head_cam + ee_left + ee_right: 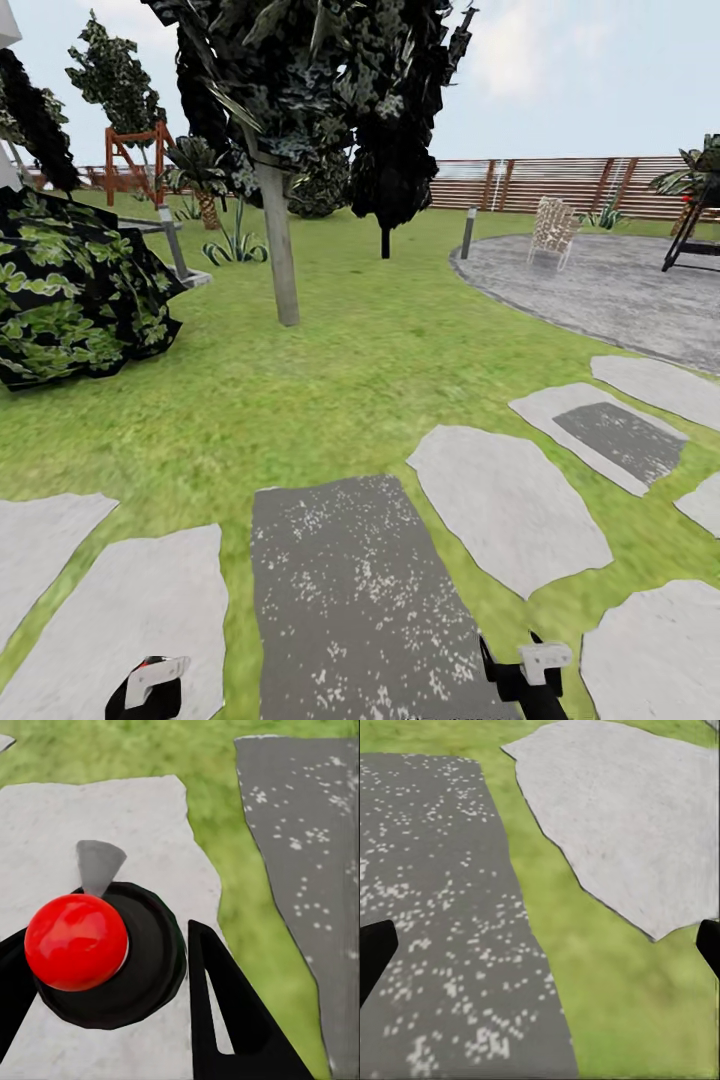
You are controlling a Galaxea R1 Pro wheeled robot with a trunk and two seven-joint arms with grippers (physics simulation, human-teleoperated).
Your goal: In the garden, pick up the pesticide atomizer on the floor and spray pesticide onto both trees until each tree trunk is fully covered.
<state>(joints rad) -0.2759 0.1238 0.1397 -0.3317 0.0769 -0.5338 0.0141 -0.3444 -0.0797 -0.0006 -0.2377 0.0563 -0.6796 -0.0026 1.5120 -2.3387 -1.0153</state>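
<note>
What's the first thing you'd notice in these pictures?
A shiny red ball top on a black round thing sits between the left pincer's fingers, over a pale stone slab. Ahead on the lawn stands a tree with a pale trunk, with a dark speckled slab just before the robot.

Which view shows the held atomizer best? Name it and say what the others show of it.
Left wrist view: the atomizer, with its red ball top and black body, sits large between the left gripper's fingers. The head view catches just a red and black sliver of it at the bottom edge. The right wrist view looks down on paving and grass.
</note>
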